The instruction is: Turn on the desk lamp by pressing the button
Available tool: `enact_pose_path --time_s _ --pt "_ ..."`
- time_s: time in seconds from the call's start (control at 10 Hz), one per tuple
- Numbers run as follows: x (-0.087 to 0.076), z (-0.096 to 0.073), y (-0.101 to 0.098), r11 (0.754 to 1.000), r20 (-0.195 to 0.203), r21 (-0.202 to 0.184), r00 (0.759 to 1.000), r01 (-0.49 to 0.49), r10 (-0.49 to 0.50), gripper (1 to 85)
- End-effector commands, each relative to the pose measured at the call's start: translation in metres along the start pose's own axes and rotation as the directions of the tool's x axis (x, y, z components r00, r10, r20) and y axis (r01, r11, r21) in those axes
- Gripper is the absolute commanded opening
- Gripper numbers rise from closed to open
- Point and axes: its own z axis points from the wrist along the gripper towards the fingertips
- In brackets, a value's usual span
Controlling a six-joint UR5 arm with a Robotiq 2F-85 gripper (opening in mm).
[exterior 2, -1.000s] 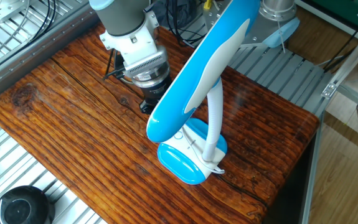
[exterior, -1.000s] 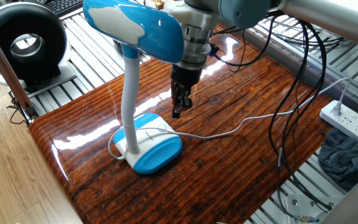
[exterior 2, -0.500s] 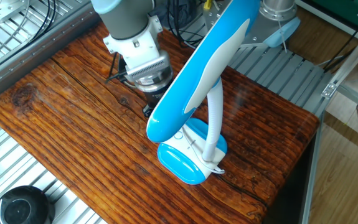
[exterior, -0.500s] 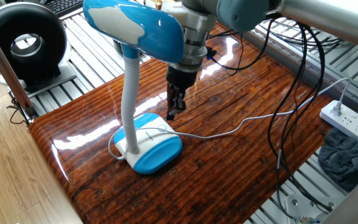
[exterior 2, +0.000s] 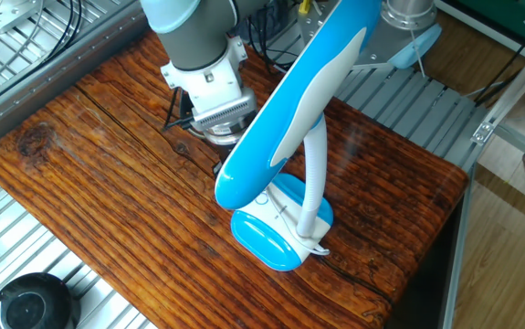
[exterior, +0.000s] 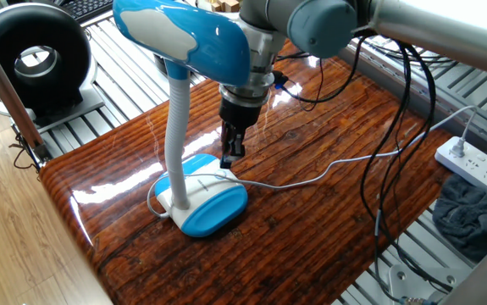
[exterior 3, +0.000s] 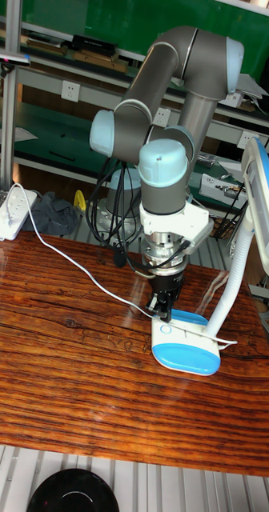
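Black fingers (exterior: 232,145) nearer the desk lamp (exterior: 202,202) base than before.

The gripper (exterior: 230,151) hung just above the base (exterior: 213,206), open air beneath it. The lamp head (exterior: 184,38) and gooseneck (exterior: 174,127) crowded one side; the cord (exterior: 311,179) trailed across the bare table (exterior: 311,229) opposite.

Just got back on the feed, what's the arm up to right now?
The arm's claw points down at a slant over the lamp base, at the edge away from the gooseneck. In the tall fixed view its tip sits right at the base's white top; whether it touches can't be told. The lamp head shows no glow. The cord trails off to a power strip.
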Motion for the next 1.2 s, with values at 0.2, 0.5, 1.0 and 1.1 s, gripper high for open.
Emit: enact_pose_path --time_s 0.2,0.5,1.0,1.1 --pt "-0.005 0.007 -0.007 1.000 0.023 0.013 0.999 -0.026 0.025 1.0" --pt "-0.008 0.010 0.001 0.998 0.062 -0.026 0.997 -0.053 0.055 1.0" --pt "-0.006 0.014 0.002 0.998 0.067 -0.036 0.996 -0.057 0.059 1.0" --pt "-0.007 0.016 0.002 0.998 0.073 -0.041 0.996 -0.056 0.059 1.0"
